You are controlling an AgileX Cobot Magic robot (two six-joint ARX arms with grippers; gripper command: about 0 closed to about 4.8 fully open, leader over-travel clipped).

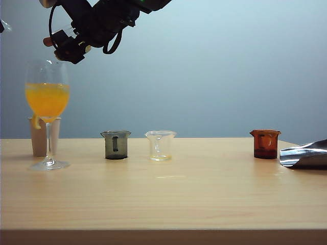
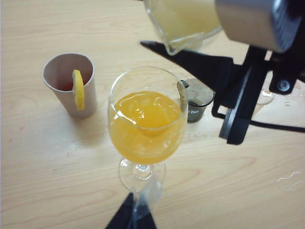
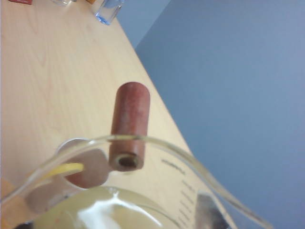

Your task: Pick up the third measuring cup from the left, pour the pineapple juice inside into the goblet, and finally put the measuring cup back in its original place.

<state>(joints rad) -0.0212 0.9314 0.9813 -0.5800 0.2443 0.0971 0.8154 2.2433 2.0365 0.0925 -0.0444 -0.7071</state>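
Note:
My right gripper (image 1: pixel 67 40) reaches across to the upper left and is shut on the third measuring cup (image 2: pixel 185 23), held tilted above the goblet (image 1: pixel 47 102). The cup's brownish-red stub handle (image 3: pixel 129 125) points away from the wrist, and pale pineapple juice (image 3: pixel 95 210) lies inside it. The goblet (image 2: pixel 145 124) stands upright at the table's left, its bowl holding deep orange liquid. No stream shows between the cup's lip and the goblet's rim. My left gripper (image 2: pixel 135 217) hovers over the table on the near side of the goblet's foot, fingers together.
A grey measuring cup (image 1: pixel 115 145), a clear flared beaker (image 1: pixel 160 145) and an amber-red cup (image 1: pixel 265 144) stand in a row. A paper cup (image 2: pixel 69 83) with a lemon slice stands behind the goblet. A silvery object (image 1: pixel 304 154) lies at the right edge. Droplets wet the table (image 2: pixel 288 179).

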